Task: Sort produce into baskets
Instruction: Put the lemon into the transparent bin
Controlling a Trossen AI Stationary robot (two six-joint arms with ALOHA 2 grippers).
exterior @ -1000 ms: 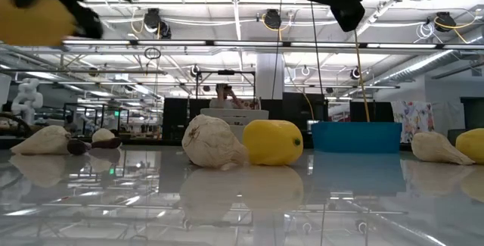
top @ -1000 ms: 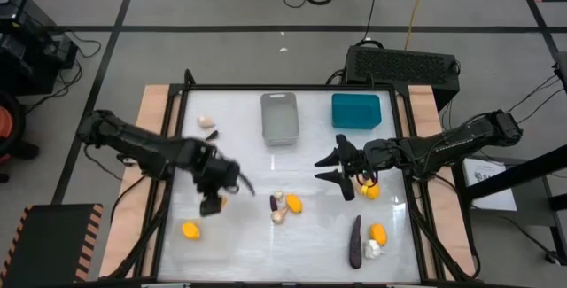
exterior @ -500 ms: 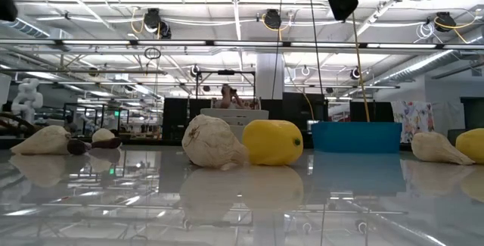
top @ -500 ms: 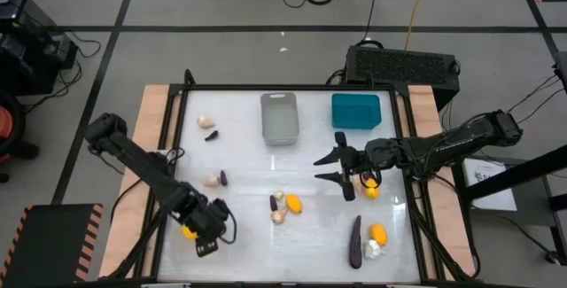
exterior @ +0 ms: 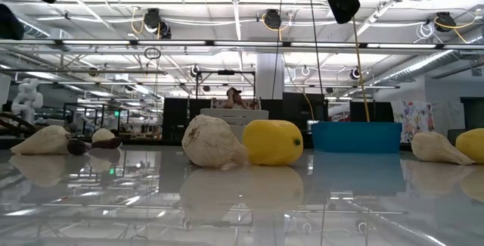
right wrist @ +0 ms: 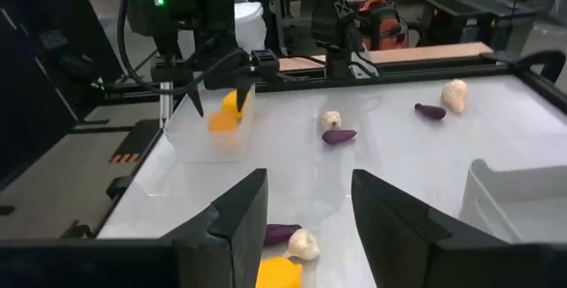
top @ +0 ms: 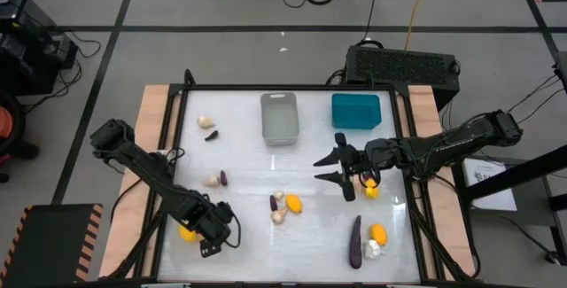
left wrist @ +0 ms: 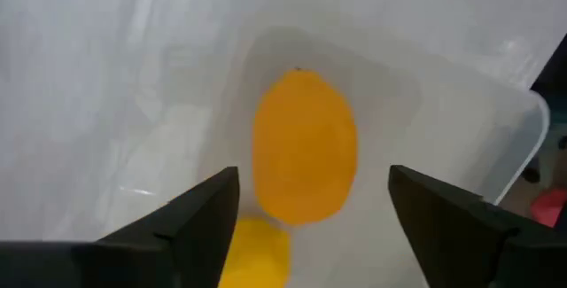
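Note:
My left gripper (top: pixel 209 237) hangs open over the clear basket (right wrist: pixel 213 137) at the table's near left, pointing down. Between and below its fingers an orange fruit (left wrist: pixel 306 146) lies on the basket's floor, with a second yellow fruit (left wrist: pixel 259 251) beside it; neither touches the fingers. My right gripper (top: pixel 331 169) hovers open and level above the table's middle right, nothing between its fingers (right wrist: pixel 310 186). Just behind it a yellow fruit (top: pixel 370 190) lies on the table. The grey basket (top: pixel 279 117) and the teal basket (top: pixel 355 111) stand at the far edge.
Loose on the table are garlic bulbs (top: pixel 205 122) (top: pixel 211 180), small eggplants (top: pixel 212 135) (top: pixel 223 178), a cluster at the middle (top: pixel 283 206), and a long eggplant (top: pixel 355 241) with an orange fruit (top: pixel 378 233) and a garlic bulb (top: pixel 372 250). A black perforated box (top: pixel 403 65) sits beyond the far edge.
My left gripper has swung toward the table's near left corner with an orange fruit, come down over the clear basket and let go. That fruit now lies in the basket beside the one that was there.

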